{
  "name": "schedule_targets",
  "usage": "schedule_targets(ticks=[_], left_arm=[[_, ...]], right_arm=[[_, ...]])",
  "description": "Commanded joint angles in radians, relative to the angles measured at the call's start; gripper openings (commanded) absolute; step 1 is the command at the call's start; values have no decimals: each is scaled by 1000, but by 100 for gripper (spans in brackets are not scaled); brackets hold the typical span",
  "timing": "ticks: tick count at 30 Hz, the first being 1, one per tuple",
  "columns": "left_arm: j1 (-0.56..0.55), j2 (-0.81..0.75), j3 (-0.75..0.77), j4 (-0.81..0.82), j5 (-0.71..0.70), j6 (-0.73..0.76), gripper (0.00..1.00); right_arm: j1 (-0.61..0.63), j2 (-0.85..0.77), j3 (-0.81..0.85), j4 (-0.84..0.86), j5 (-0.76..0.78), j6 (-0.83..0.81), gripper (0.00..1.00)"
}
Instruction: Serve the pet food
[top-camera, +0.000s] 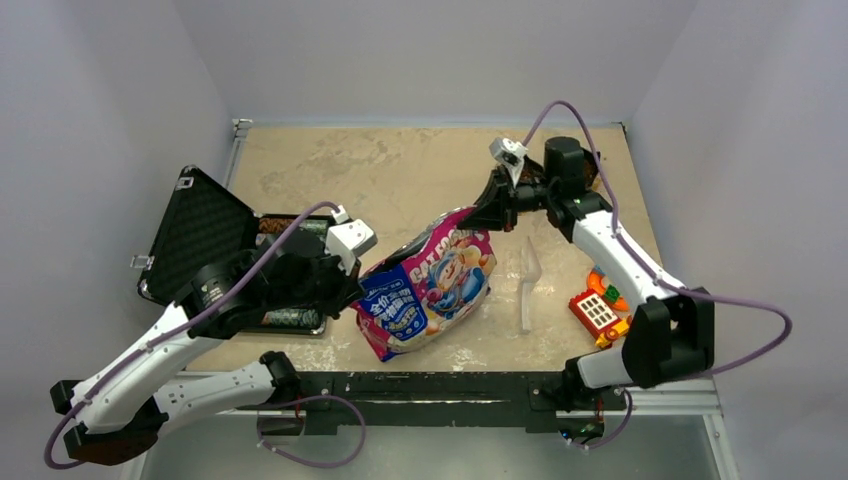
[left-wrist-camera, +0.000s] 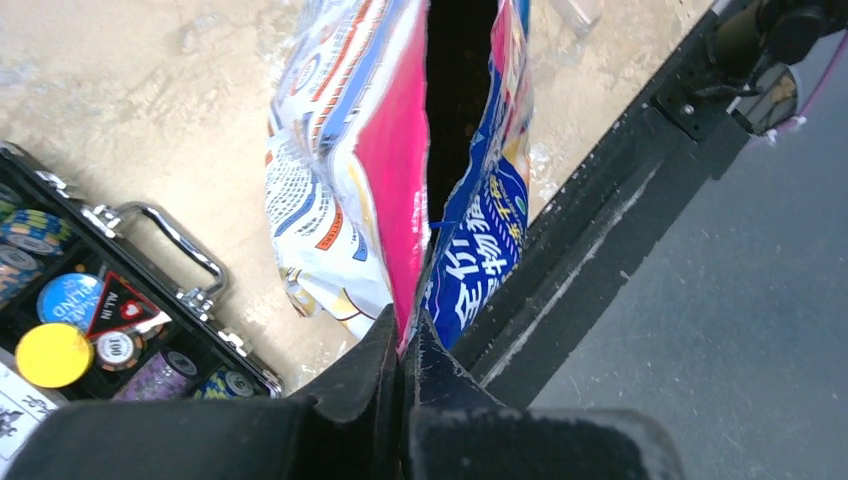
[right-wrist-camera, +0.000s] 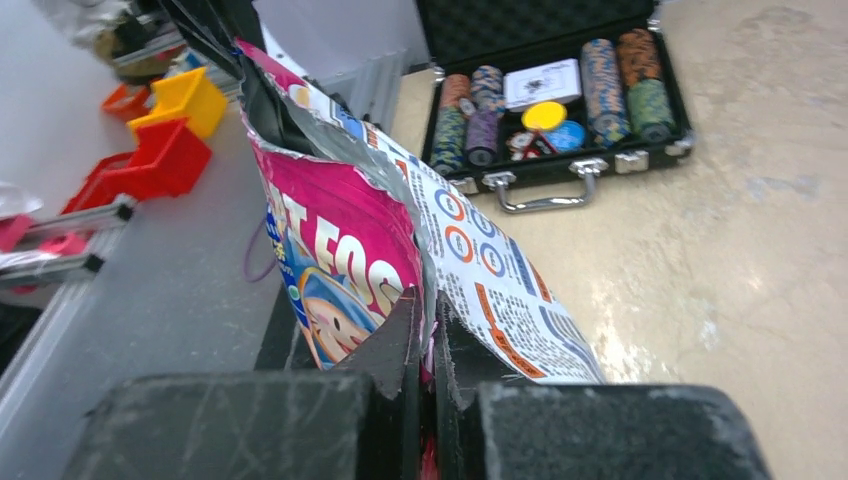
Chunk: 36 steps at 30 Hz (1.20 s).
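Now both grippers pinch the bag

The pet food bag (top-camera: 428, 285) sits mid-table, closer to the near edge, its walls parted around a dark gap (the kibble itself cannot be seen). The left gripper (left-wrist-camera: 404, 338) is clenched on the bag's left side, and the right gripper (right-wrist-camera: 428, 312) is clamped on its far end. An open poker chip case (top-camera: 195, 240) sits by the left edge. A clear scoop (top-camera: 528, 282) lies toward the right edge.
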Motion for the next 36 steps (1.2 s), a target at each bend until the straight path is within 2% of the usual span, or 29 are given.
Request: schedule_targets(ticks=[1,4,6,9,12,15,19,25,27,29,32,34,36], left_arm=[[7,-13,28,95,-195,-3,0],[10,59,96,94,-354,-35,0],[21,122,155,83,-438,-44,0],[47,188,221,82,-462,-30,0],[76,223,263,31,-465,-35,0],[96,228,286,-73,-449,-79,0],[101,239,357,-265,-286,-135,2],[101,289,598,-506,-118,-240,56],[101,301,690,-519,-41,-259,68],[101,322,781,-524,18,-334,75],[102,383,934,-495,80,-488,78],[106,442,1063,-507,32,-609,81],[113,464,1098,-460,14,-743,81]], right_arm=[[-126,-224,-166,307,220,214,0],[-196,-367,-290,352,447,307,0],[-198,-459,-329,263,599,276,0],[-197,-594,-428,239,707,285,0],[-197,-725,-533,261,739,299,0],[-183,-750,-560,225,671,294,0],[-103,-746,-530,166,690,238,0],[-54,-684,-459,139,700,199,0],[-50,-668,-446,144,692,194,0],[-48,-656,-430,141,686,186,0],[-44,-644,-401,106,680,170,0],[-42,-644,-385,85,675,159,0],[-38,-651,-377,68,672,150,0]])
